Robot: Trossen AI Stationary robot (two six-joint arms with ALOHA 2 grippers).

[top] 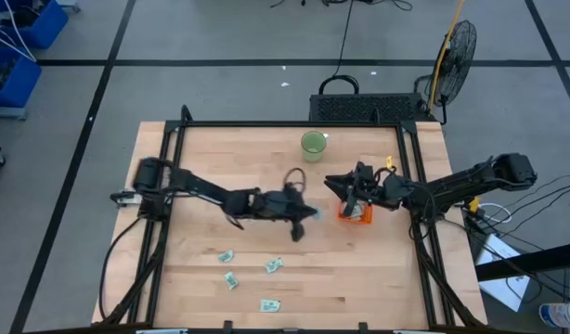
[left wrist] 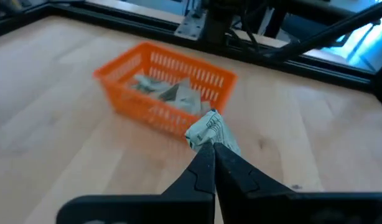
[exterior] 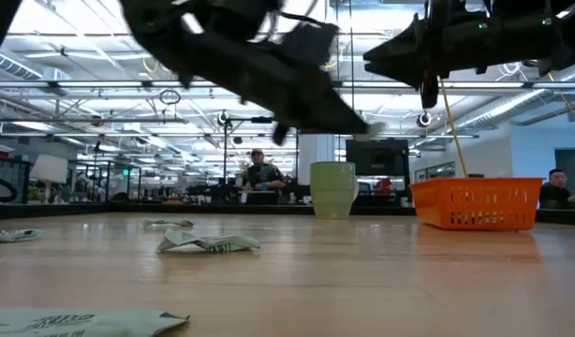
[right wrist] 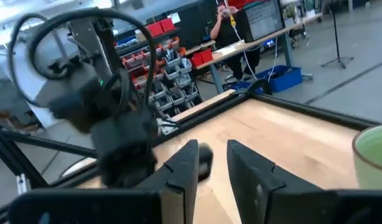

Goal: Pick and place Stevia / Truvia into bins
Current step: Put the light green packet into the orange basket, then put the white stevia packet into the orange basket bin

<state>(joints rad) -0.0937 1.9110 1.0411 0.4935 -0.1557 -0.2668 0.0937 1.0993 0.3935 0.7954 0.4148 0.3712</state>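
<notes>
- Just short of the orange bin [left wrist: 163,84], on the side away from its far wall, my left gripper [left wrist: 211,152] hangs in the air with its fingers pressed together on one crumpled Stevia sachet [left wrist: 206,130].
- The bin sits on the wooden table [top: 201,158] with several sachets already heaped inside it; the green cup [top: 314,144] stands near it, toward the table's back edge.
- My right gripper [right wrist: 211,163] hovers above the bin, fingers spread a little and holding nothing.
- Four more sachets [top: 248,274] lie well apart from the bin, toward the front edge of the table, not yet collected.
- My grip is only on the sachet's lower edge, so I judge it could slip or flutter out before I am over the bin.
- If I let go too early, the sachet would land on the table just beside the near wall instead of inside.
- My two arms are close together near the bin; pushing in further could knock my right gripper or nudge the light bin out of place.
</notes>
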